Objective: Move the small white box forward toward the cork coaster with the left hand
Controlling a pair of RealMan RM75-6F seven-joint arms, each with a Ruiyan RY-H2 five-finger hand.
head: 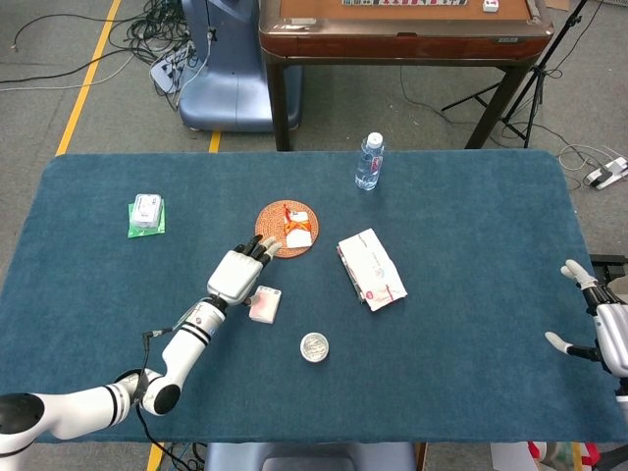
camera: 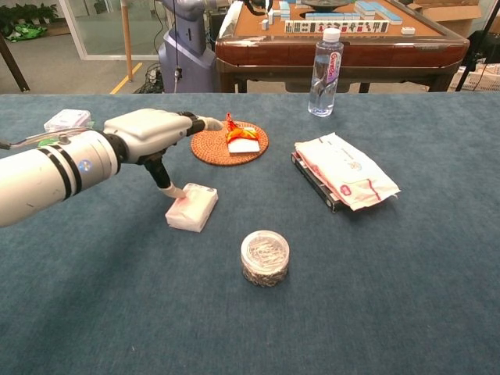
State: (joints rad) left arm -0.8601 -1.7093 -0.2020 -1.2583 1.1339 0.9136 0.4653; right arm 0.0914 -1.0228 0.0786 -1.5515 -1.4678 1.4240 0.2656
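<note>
The small white box (head: 265,304) (camera: 192,208) lies flat on the blue table, skewed, short of the cork coaster (head: 276,232) (camera: 216,147). A white and orange packet (camera: 244,137) sits on the coaster. My left hand (head: 240,272) (camera: 152,130) hovers over the box's left side with its fingers stretched toward the coaster. Its thumb touches the box's near-left top edge; nothing is gripped. My right hand (head: 601,324) hovers at the table's far right edge, fingers apart and empty, seen only in the head view.
A round clear tin (head: 314,346) (camera: 265,257) stands near the box on its right. A tissue pack (head: 371,268) (camera: 344,179) lies right of the coaster, a water bottle (head: 369,162) (camera: 325,62) behind it. A green-backed packet (head: 146,214) (camera: 66,119) lies at far left.
</note>
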